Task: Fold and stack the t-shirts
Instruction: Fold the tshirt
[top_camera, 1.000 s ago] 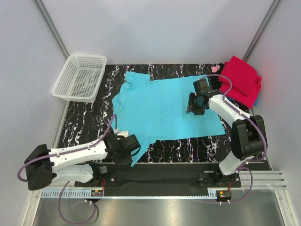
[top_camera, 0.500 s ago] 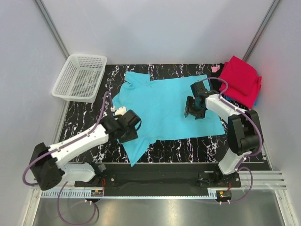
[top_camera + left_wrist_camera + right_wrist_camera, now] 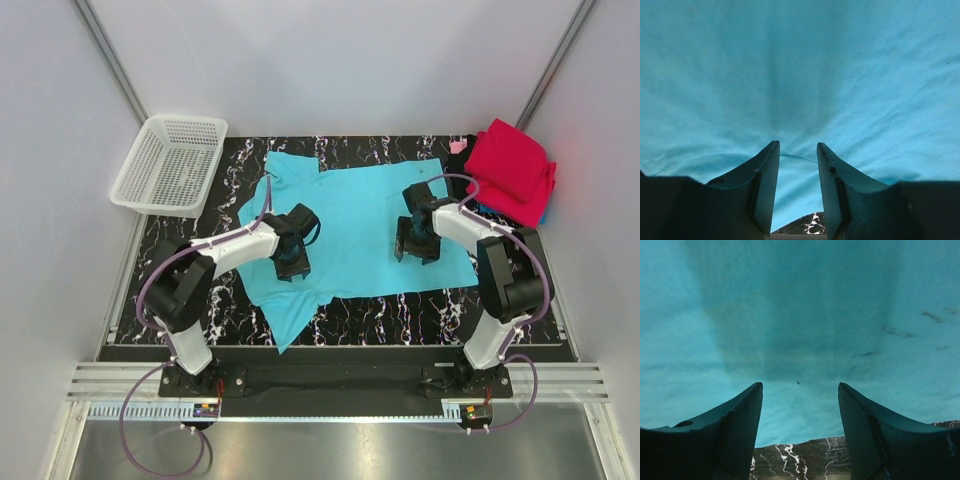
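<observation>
Turquoise t-shirt (image 3: 350,225) lies spread flat on the black marbled table (image 3: 190,260). It is unfolded, one sleeve at its far-left corner, one sleeve trailing off its near-left corner.

What changes: my left gripper (image 3: 291,268) swings in from beyond that near-left sleeve, where it was a second ago. It now hangs over the shirt's left half, fingers pointing down at the cloth. My right gripper (image 3: 412,246) barely shifts. It slides a little inward over the shirt's right half, and its jaws spread wider than they were.

Claw state: left jaws stand narrowly apart, only a faint crease of shirt showing in the gap, nothing pinched, so released. Right jaws stand wide apart over smooth cloth, also released. Whether either set of tips presses on the fabric, I cannot tell.

Meaning, my read: both claws are now set inside the shirt's outline, one on each half. That looks like smoothing or lining up for a fold, not a fold itself. No fold is made yet on this shirt.

Crimson red t-shirt (image 3: 512,168) sits folded just off the turquoise shirt's far-right corner, with slivers of other cloth under it. The stack has started, and the turquoise one has yet to join it.

White mesh basket (image 3: 170,165) sits beyond the shirt's far-left corner, apart from it.
</observation>
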